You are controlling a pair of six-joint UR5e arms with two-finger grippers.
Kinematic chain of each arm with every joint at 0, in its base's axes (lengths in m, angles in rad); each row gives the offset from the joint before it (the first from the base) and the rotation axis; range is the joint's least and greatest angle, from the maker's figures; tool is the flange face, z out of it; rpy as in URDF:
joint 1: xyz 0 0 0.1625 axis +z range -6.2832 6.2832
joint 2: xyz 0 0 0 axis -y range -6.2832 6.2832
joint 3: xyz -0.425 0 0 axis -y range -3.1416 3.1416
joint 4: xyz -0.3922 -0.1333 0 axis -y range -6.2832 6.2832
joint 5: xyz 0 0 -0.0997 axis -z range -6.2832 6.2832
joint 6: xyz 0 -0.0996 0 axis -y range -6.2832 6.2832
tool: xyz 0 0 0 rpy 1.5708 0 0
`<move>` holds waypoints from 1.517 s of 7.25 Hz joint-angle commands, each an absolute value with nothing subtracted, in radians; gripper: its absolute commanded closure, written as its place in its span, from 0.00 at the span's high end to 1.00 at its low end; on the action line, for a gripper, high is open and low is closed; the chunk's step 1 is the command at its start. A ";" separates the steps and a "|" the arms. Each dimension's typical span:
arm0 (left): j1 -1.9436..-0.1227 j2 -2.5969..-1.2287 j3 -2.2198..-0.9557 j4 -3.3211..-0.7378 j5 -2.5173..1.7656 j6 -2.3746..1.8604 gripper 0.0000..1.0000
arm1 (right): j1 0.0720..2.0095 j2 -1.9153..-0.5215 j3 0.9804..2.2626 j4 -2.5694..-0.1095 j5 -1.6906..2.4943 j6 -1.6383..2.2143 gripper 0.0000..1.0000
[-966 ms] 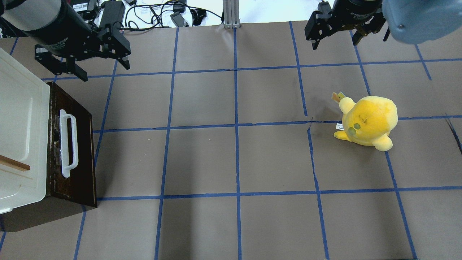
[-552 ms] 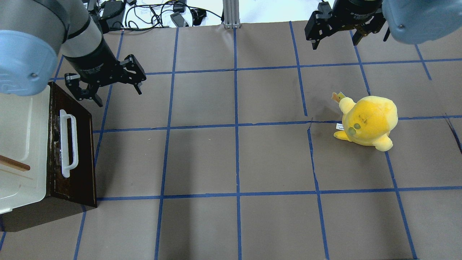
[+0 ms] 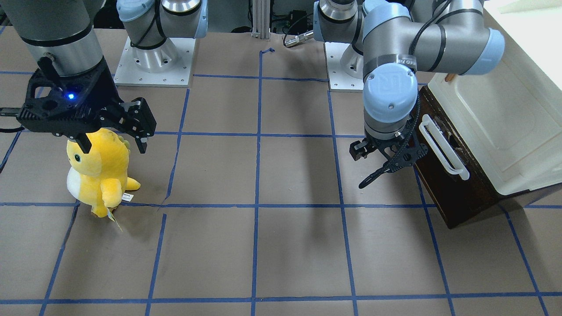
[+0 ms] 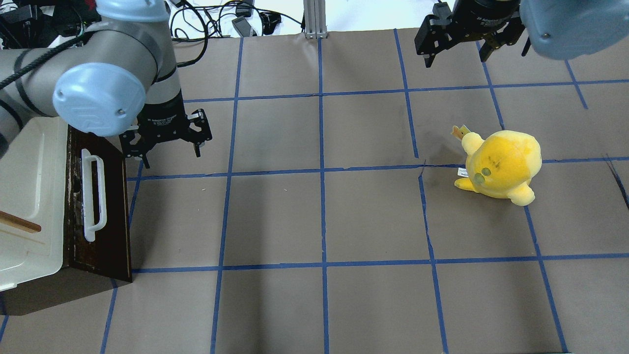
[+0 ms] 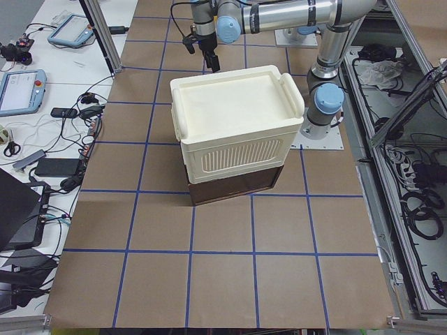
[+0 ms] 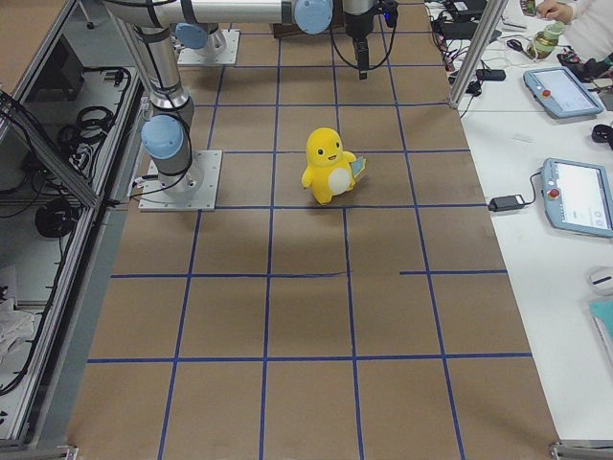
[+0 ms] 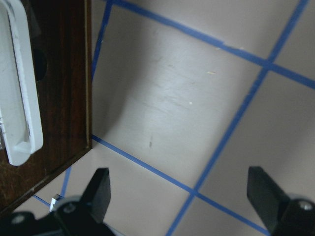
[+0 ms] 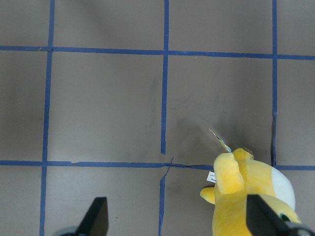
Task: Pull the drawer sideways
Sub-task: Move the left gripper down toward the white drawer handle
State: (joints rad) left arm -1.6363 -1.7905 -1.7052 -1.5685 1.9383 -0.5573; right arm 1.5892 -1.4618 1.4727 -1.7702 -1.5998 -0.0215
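Observation:
The drawer [image 4: 112,221] has a dark brown worn front with a white bar handle [image 4: 93,194] and sits under the cream-white cabinet body [image 4: 29,196] at the table's left. It also shows in the front-facing view [image 3: 456,193] and the left wrist view [image 7: 59,73]. My left gripper [image 4: 171,153] is open and empty. It hangs just off the far end of the drawer front, apart from the handle [image 7: 19,83]. My right gripper [image 4: 454,56] is open and empty, high over the far right of the table.
A yellow plush toy [image 4: 501,164] stands on the right half of the table, seen below the right gripper in the right wrist view [image 8: 251,196]. A small wooden handle [image 4: 19,223] sticks out of the cabinet front. Blue tape lines grid the brown table [image 4: 319,221].
My left arm has swung in from the far left corner toward the drawer's front, its gripper still open. The right arm, drawer and plush have not moved.

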 commanded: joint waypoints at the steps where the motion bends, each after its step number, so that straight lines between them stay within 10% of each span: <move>1: -1.661 -1.870 -1.715 -1.702 2.122 -0.633 1.00 | 1.589 -1.462 1.473 -1.770 -1.600 -0.021 1.00; 7: -1.649 -1.982 -1.801 -1.893 2.563 -0.769 1.00 | 1.589 -1.462 1.473 -1.770 -1.600 -0.021 1.00; 9: -1.649 -1.999 -1.799 -1.891 2.572 -0.769 0.79 | 1.589 -1.462 1.473 -1.770 -1.600 -0.021 1.00; 11: -1.641 -2.003 -1.802 -1.891 2.605 -0.773 0.78 | 1.589 -1.462 1.473 -1.770 -1.598 -0.021 1.00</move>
State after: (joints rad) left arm -1.6465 -2.0005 -1.8010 -1.8914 2.5901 -0.7704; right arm 1.5892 -1.4619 1.4726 -1.7702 -1.5995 -0.0215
